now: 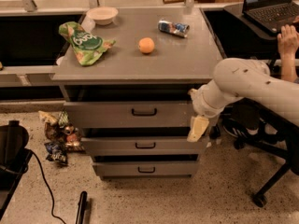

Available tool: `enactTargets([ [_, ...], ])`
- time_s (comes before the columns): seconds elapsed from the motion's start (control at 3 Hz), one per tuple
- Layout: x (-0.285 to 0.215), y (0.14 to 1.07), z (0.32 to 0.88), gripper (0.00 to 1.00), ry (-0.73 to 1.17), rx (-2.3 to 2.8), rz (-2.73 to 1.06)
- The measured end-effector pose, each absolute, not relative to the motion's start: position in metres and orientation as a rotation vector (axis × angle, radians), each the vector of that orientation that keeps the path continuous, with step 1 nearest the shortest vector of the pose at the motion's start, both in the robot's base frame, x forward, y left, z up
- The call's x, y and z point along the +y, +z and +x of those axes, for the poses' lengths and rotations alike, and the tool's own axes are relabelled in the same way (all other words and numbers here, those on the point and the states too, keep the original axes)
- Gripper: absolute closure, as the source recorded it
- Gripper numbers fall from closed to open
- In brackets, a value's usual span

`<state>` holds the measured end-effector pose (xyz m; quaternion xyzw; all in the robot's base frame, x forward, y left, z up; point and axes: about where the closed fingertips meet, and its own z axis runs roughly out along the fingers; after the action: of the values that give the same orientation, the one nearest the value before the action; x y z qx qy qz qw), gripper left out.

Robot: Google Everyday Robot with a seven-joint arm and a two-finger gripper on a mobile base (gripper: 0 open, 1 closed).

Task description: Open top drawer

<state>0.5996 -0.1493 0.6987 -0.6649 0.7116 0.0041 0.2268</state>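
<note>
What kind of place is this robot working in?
Probably an office or lab: a laptop, a wheeled chair, a grey drawer cabinet. The gripper hangs at the top drawer's right end.

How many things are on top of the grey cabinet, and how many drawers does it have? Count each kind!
Bowl: 1
Green snack bag: 1
Orange: 1
Can: 1
Drawers: 3 (top drawer, middle drawer, bottom drawer)
Total: 7
The gripper hangs at the top drawer's right end.
</note>
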Motion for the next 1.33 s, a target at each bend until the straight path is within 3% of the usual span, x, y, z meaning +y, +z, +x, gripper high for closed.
enactTargets([
  [0.67, -0.135, 0.659, 0.626, 0.0, 0.1, 1.959, -1.87],
  [1.33, -0.131, 0.653, 0.63, 0.43, 0.121, 1.948, -1.88],
])
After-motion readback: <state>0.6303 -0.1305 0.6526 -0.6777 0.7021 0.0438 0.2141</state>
